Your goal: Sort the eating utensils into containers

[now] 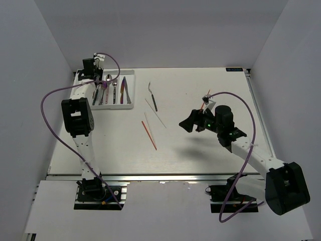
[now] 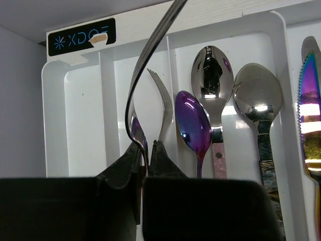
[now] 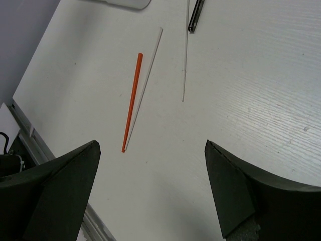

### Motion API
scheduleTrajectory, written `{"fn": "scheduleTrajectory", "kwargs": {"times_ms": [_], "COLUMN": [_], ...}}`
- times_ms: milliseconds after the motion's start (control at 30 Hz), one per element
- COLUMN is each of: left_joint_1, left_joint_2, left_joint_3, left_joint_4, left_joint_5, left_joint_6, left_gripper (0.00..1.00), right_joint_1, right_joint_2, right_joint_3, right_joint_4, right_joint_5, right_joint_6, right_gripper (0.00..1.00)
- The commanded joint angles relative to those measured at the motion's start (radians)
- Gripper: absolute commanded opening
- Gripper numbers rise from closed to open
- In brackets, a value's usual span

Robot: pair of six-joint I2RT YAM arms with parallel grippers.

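The white cutlery tray (image 1: 131, 89) lies at the back left and fills the left wrist view (image 2: 75, 115). Its slots hold a fork (image 2: 161, 100), an iridescent purple spoon (image 2: 193, 123), two silver spoons (image 2: 211, 70) and an iridescent knife (image 2: 310, 100). My left gripper (image 1: 97, 75) hangs over the tray. It is shut (image 2: 148, 148) on a slim curved silver utensil (image 2: 145, 65) seen edge-on above a left slot. My right gripper (image 1: 193, 122) is open and empty (image 3: 150, 145) above the table. A red chopstick (image 1: 149, 134) (image 3: 131, 103) and a pale one (image 3: 146, 88) lie beyond it.
Another thin pale chopstick (image 1: 156, 114) (image 3: 185, 55) and a dark-handled utensil (image 1: 152, 96) (image 3: 195, 14) lie mid-table. A red stick (image 1: 205, 99) shows behind the right arm. White walls enclose the table on the left, back and right. The table's near-left edge (image 3: 35, 135) shows in the right wrist view.
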Motion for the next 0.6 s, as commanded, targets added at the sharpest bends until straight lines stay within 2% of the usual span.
{"fn": "scheduleTrajectory", "kwargs": {"times_ms": [0,133,400,567], "left_joint_1": [0.045,0.057,0.071,0.071], "left_joint_2": [-0.014,0.004,0.044,-0.025], "left_joint_3": [0.021,0.012,0.032,-0.023], "left_joint_4": [0.051,0.078,0.068,0.113], "left_joint_5": [0.062,0.064,0.096,0.04], "left_joint_6": [-0.002,-0.021,-0.048,-0.096], "left_gripper": [0.03,0.05,0.36,0.51], "right_joint_1": [0.001,0.003,0.003,0.004], "right_joint_2": [0.01,0.023,0.018,0.04], "right_joint_3": [0.022,0.03,0.03,0.042], "right_joint_4": [0.037,0.036,0.036,0.031], "right_joint_5": [-0.033,-0.025,-0.002,0.004], "right_joint_6": [-0.015,-0.02,-0.026,-0.026], "right_gripper": [0.89,0.89,0.89,0.89]}}
